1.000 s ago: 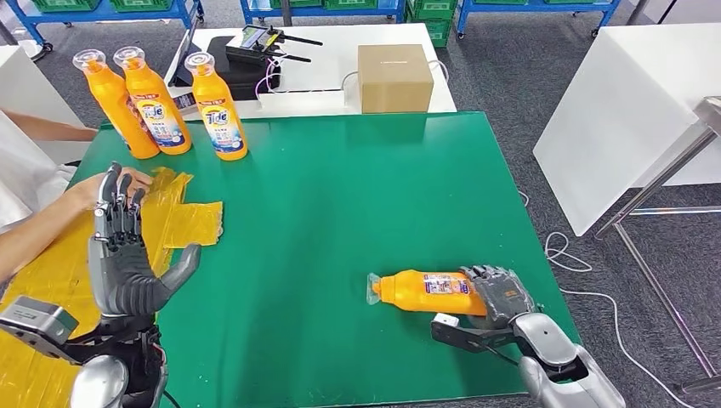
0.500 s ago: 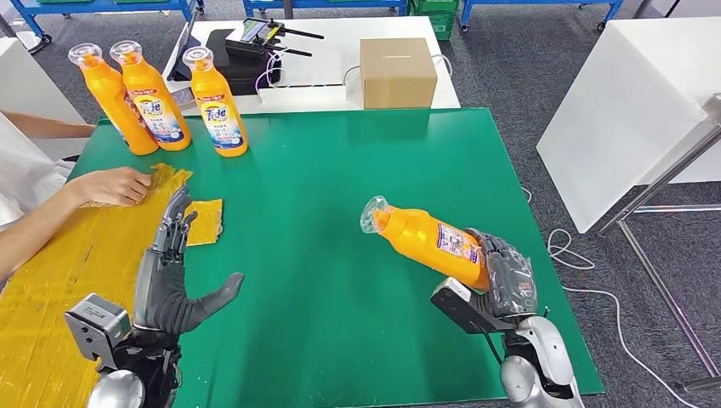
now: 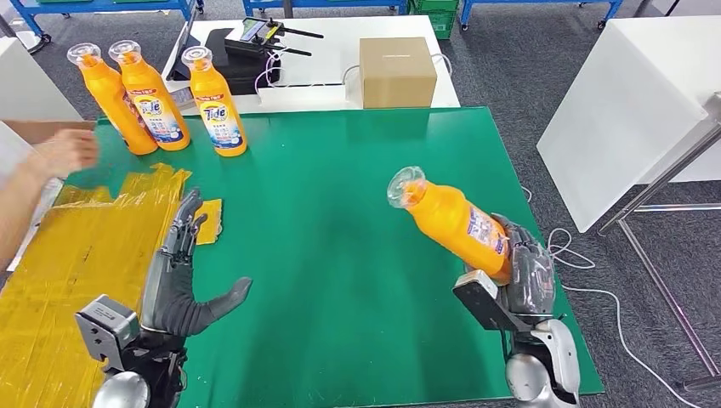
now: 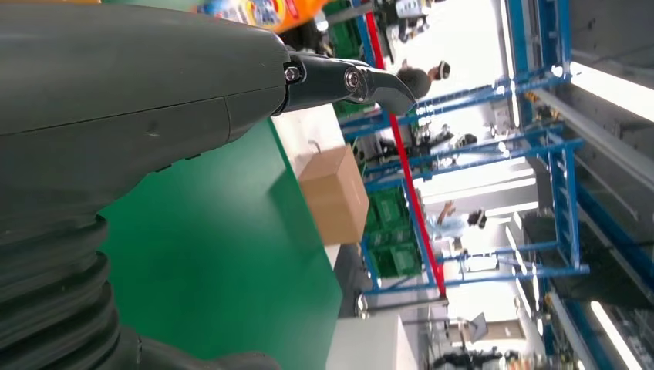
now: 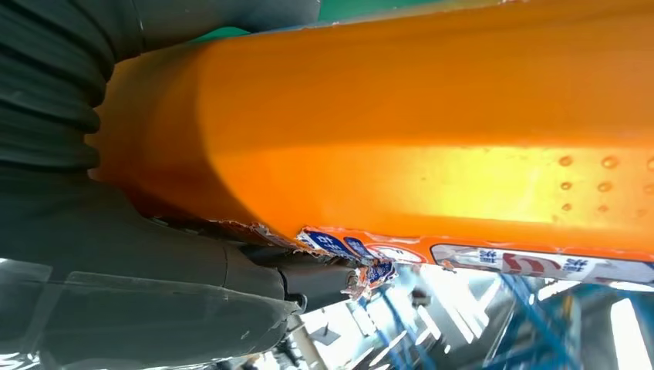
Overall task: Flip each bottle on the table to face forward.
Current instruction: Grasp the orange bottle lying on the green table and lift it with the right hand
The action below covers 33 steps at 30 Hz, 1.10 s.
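We cannot see the base of the orange bottle (image 3: 455,220), since our right hand (image 3: 520,270) wraps around it; in the right wrist view the bottle (image 5: 401,131) crowds the frame and covers most of the fingers, with a torn label edge showing. We hold it lifted above the green table (image 3: 340,255), near the right edge toward the near right corner. Its long axis is tilted, clear cap up and pointing toward the far left, base low in our grasp. Our left hand (image 3: 180,280) hovers above the table near the near left corner, fingers spread and holding nothing. Three more orange bottles (image 3: 149,98) stand upright at the far left corner, close together, caps up; two show labels toward us. A yellow sheet (image 3: 76,255) covers the left edge, cut off by the frame. A person's hand (image 3: 64,153) is blurred above that edge. A cardboard box (image 3: 397,71) sits closed on the white table beyond; we cannot see inside it.
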Each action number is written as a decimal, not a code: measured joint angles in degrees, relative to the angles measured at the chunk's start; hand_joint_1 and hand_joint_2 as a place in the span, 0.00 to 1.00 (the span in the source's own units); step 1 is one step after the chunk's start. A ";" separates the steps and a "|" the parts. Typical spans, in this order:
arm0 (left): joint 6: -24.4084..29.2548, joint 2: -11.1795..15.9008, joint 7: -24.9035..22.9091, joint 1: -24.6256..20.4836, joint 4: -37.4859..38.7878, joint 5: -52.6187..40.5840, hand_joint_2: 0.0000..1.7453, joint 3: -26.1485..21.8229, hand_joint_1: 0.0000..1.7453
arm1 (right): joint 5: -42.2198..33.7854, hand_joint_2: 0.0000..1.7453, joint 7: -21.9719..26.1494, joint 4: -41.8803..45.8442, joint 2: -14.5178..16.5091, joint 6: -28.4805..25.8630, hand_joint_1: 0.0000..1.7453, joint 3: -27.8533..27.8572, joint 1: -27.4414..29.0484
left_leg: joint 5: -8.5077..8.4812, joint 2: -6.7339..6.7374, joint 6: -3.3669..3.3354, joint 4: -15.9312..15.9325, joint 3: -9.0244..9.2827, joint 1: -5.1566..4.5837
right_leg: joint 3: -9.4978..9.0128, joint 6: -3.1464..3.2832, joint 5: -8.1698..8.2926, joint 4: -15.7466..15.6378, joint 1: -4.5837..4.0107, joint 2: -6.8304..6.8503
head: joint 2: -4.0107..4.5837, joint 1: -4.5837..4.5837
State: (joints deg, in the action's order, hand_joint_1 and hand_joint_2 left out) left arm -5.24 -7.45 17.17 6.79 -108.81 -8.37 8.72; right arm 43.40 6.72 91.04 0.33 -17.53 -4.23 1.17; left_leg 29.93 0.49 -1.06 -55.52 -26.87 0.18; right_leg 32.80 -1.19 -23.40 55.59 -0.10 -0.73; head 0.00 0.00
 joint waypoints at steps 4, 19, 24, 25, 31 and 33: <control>-0.37 0.24 -0.61 -0.16 0.60 0.34 1.00 1.57 0.00 | -3.41 1.00 2.41 0.94 1.70 -1.31 1.00 1.98 0.04 | 0.00 0.00 0.00 0.00 -0.02 0.01 | 0.02 0.00 0.00 0.00 0.00 0.00 | 0.00 0.00; 0.10 2.27 -1.93 -6.13 5.26 5.67 1.00 7.79 0.00 | -30.90 1.00 24.37 2.83 11.02 -8.91 1.00 5.39 -1.37 | -0.02 0.01 0.01 0.00 -0.03 0.02 | 0.03 0.00 0.00 0.02 -0.01 0.00 | 0.00 -0.01; 0.26 2.77 -2.09 -7.19 6.27 6.68 1.00 9.14 0.00 | -32.73 1.00 24.66 1.43 12.53 -8.22 1.00 5.33 -2.36 | -0.02 0.00 0.00 0.00 -0.07 0.02 | 0.03 0.00 0.00 0.02 0.00 0.01 | 0.00 -0.02; 0.25 2.81 -2.09 -7.34 6.38 6.83 1.00 9.27 0.00 | -32.86 1.00 24.71 1.07 12.68 -8.08 1.00 5.29 -2.55 | -0.02 0.00 0.00 0.00 -0.07 0.02 | 0.03 0.00 0.00 0.02 0.00 0.01 | 0.00 -0.02; 0.11 2.93 -2.10 -7.65 6.62 7.16 1.00 9.53 0.00 | -33.18 1.00 25.03 0.08 12.98 -7.80 1.00 5.07 -2.95 | -0.02 0.00 0.00 0.00 -0.06 0.02 | 0.03 0.00 0.01 0.02 0.00 0.00 | 0.00 -0.01; -0.07 3.17 -2.11 -8.58 7.33 7.88 1.00 10.37 0.00 | -34.16 1.00 26.43 -3.12 13.93 -7.23 1.00 3.67 -4.01 | -0.02 0.00 0.01 0.00 -0.06 0.03 | 0.03 0.00 0.01 0.03 -0.01 0.00 | 0.00 -0.01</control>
State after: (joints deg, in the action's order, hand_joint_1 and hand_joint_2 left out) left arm -5.31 -4.28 15.06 -1.78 -101.48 -0.49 19.09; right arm 9.23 33.15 87.92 14.26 -24.76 -0.57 -2.84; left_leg 29.91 0.50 -1.05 -55.53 -26.93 0.21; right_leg 32.83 -1.19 -23.40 55.62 -0.11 -0.73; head 0.00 -0.01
